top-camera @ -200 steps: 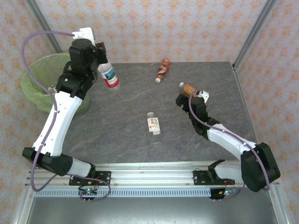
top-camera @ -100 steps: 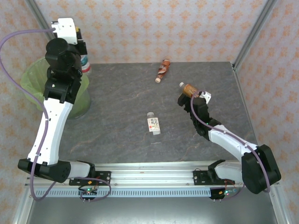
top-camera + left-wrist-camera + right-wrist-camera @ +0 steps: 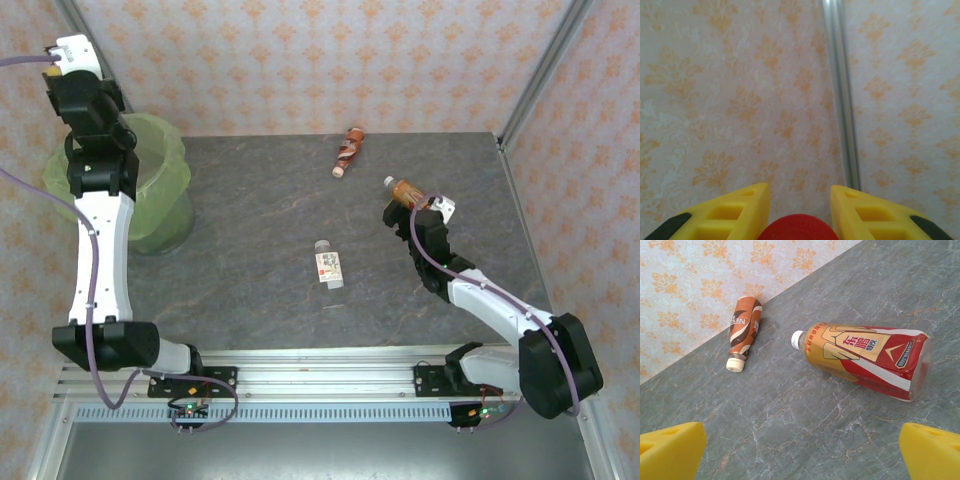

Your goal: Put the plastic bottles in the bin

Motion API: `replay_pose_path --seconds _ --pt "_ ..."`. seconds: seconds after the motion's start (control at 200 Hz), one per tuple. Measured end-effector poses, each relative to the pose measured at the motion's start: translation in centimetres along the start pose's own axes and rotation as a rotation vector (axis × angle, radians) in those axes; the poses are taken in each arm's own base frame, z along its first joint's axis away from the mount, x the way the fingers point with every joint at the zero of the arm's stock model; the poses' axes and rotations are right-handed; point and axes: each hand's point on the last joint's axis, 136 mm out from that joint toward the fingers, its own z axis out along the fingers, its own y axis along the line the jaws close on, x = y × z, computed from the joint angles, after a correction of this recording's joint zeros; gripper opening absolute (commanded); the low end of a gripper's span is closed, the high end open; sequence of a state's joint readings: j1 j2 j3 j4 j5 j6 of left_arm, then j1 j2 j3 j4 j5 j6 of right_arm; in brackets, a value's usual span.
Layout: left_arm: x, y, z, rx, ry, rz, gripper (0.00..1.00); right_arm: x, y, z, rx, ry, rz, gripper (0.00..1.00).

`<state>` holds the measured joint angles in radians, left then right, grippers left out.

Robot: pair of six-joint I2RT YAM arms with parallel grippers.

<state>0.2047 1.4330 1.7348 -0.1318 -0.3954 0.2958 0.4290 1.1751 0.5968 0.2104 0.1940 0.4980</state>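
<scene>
Top external view: the left arm reaches up by the bin (image 3: 165, 180), and the left gripper (image 3: 800, 200) is clamped on a red-capped bottle (image 3: 799, 229). The right gripper (image 3: 800, 445) gapes wide, just short of the amber bottle (image 3: 865, 360). The brown-red bottle (image 3: 743, 330) and the clear bottle (image 3: 329, 265) lie on the table (image 3: 250, 220).

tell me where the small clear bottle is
Top view: the small clear bottle lies near the middle of the table, below-left of the amber bottle.
</scene>
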Motion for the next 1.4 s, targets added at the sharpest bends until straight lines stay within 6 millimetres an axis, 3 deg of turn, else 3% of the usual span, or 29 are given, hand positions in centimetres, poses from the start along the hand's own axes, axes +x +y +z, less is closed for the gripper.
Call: replay_pose_path --seconds 0.23,0.42,0.55,0.761,0.801,0.846,0.871,0.986,1.136,1.181,1.401 --pt "6.3 2.0 4.1 -0.072 0.166 0.052 0.00 0.0 -0.2 -0.2 0.002 -0.004 0.001 0.99" --pt "8.3 1.2 4.7 -0.052 0.224 0.081 0.00 -0.3 -0.5 -0.6 0.006 -0.019 0.004 0.99" --pt "9.1 1.7 4.9 -0.098 0.248 0.097 0.00 -0.5 -0.4 -0.8 0.002 -0.024 0.008 0.99" --pt "14.0 1.7 6.2 -0.181 0.382 0.147 0.00 -1.1 -0.7 -1.8 -0.009 -0.052 0.026 0.99" --pt "15.1 1.6 6.4 -0.189 0.409 0.157 0.13 -1.0 -0.8 -1.9 -0.007 -0.052 0.026 0.99" --pt "16.1 1.5 6.5 -0.193 0.436 0.162 0.41 -1.0 -1.0 -1.9 -0.001 -0.052 0.025 0.99" --pt "16.7 1.4 6.6 -0.195 0.453 0.169 0.50 -1.0 -1.0 -1.9 0.001 -0.052 0.025 0.99" --pt "18.4 0.8 7.1 -0.195 0.520 0.163 0.68 -1.0 -1.2 -1.9 0.007 -0.053 0.024 0.99" --pt "18.4 0.3 8.0 -0.200 0.554 0.129 0.94 -0.9 -1.3 -1.9 0.011 -0.047 0.021 0.99" --pt "18.3 0.2 7.9 -0.198 0.556 0.109 1.00 -0.8 -1.3 -1.9 0.013 -0.044 0.019 0.99" --pt "17.7 -0.7 7.4 -0.139 0.568 0.030 1.00 -0.5 -1.6 -1.9 0.024 -0.032 0.013 0.99"
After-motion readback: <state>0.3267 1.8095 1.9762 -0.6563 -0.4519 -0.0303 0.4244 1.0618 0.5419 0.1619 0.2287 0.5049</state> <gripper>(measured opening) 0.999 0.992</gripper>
